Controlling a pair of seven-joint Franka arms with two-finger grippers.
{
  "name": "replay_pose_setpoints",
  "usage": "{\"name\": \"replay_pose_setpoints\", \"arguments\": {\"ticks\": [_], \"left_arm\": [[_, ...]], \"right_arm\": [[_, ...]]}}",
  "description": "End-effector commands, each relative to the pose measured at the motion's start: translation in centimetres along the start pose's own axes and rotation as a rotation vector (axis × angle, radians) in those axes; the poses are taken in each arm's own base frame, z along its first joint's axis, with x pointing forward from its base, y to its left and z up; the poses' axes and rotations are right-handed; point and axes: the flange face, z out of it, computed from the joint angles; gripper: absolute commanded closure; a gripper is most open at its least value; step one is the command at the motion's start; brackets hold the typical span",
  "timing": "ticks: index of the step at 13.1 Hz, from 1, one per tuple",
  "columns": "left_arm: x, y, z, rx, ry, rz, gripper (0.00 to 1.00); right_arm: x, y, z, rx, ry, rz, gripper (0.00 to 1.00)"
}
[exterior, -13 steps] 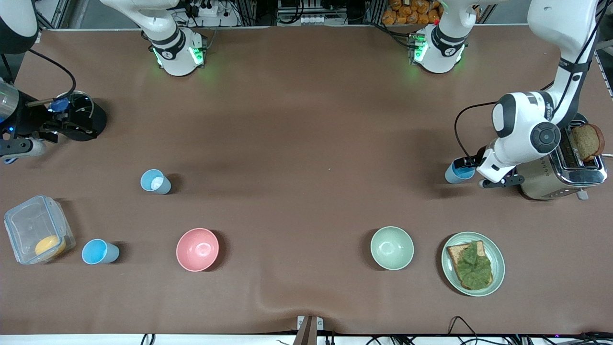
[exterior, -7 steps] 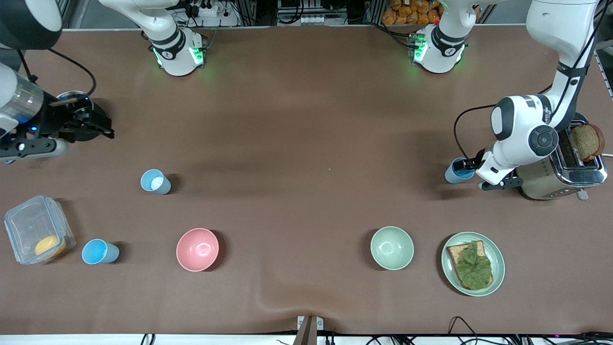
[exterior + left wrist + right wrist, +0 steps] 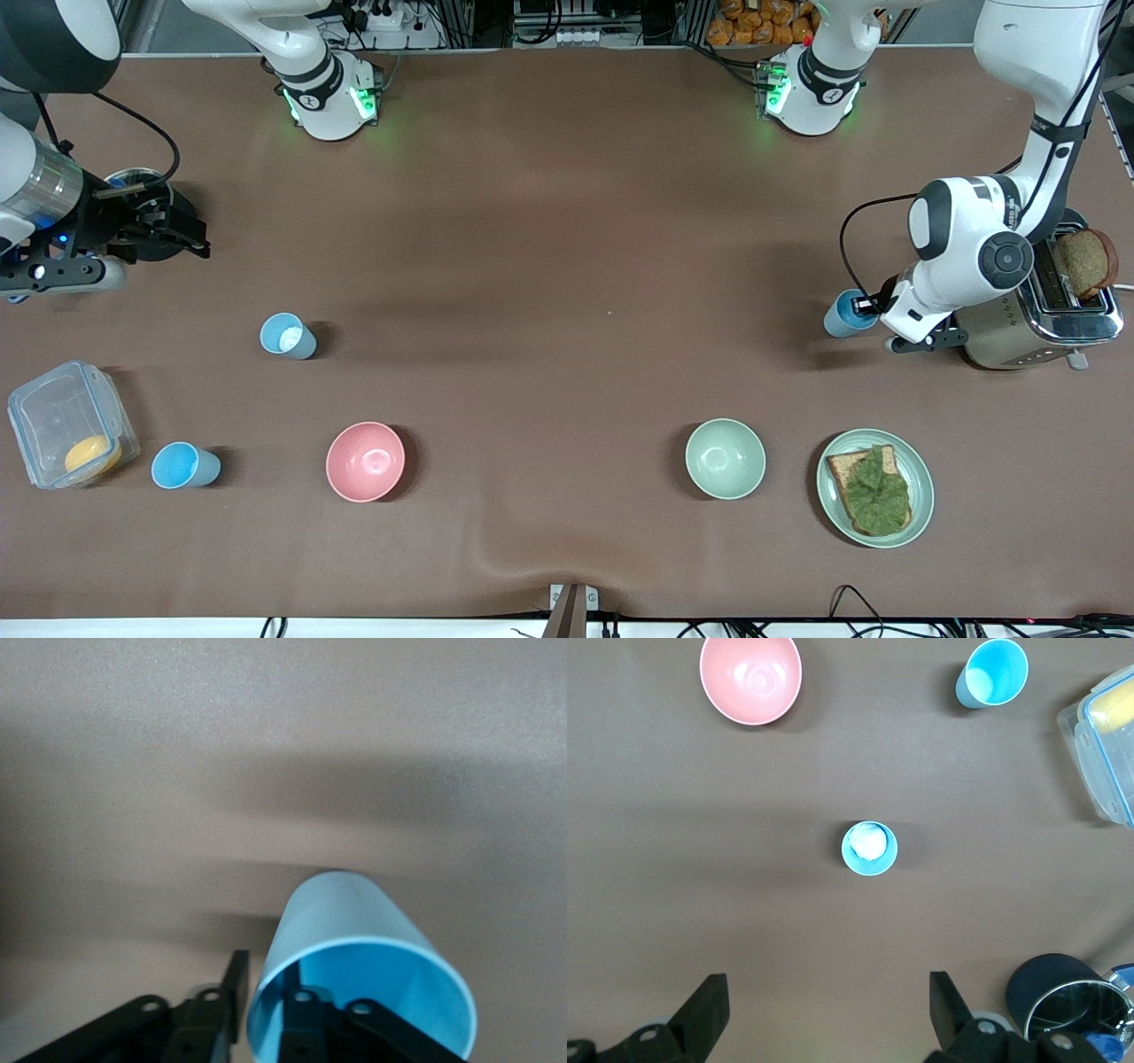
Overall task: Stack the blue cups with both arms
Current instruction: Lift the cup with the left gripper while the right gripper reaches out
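Your left gripper (image 3: 866, 310) sits at about three o'clock on the table in the front view, beside the toaster (image 3: 1041, 323). Its jaws are closing on the wall of a cup (image 3: 842, 316), with one finger inside the mouth and the other outside, as the left wrist view shows (image 3: 266, 992) (image 3: 354, 966). That cup is upright; whether it is clear of the table cannot be told. Your right gripper (image 3: 168, 235) hovers at about nine o'clock over a dark tin (image 3: 146, 221), jaws spread wide with nothing between them (image 3: 828, 1019). The other two cups stand upright, mouths up, at the right arm's end. The white-lined cup (image 3: 286, 337) (image 3: 869, 849) lies at roughly five o'clock from the right gripper. The bright-lined cup (image 3: 183, 466) (image 3: 992, 673) is nearer the front camera, between the clear box (image 3: 71, 434) and the pink bowl (image 3: 365, 461). The right arm is much the nearer to both; the left arm's cup is well apart from them. The white-lined cup looks the likelier pick, and its vertical axis calls for a descent over its rim.
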Motion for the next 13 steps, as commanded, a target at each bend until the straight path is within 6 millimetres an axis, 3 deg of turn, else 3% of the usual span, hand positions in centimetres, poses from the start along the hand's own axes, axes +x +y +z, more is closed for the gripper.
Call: {"name": "replay_pose_setpoints", "arguments": {"ticks": [1, 3, 6, 8, 13], "left_arm": [[0.6, 0.0, -0.4, 0.008, 0.010, 0.013, 1.00], [0.5, 0.0, -0.7, 0.007, 0.013, 0.013, 1.00], [0.6, -0.2, -2.9, 0.002, 0.015, -0.004, 1.00], [1.3, 0.4, -5.3, -0.002, -0.031, -0.017, 1.00], [2.9, 2.4, -13.6, 0.003, -0.082, 0.004, 1.00]], "right_arm": [[-0.3, 0.2, -0.2, -0.019, 0.009, 0.015, 0.00], [-0.4, 0.2, -0.3, -0.019, 0.011, 0.016, 0.00], [-0.4, 0.4, -0.4, -0.019, 0.012, 0.018, 0.00], [-0.6, 0.4, -0.5, -0.019, 0.011, 0.019, 0.00], [-0.6, -0.2, -0.6, -0.020, 0.014, 0.010, 0.00]]}}
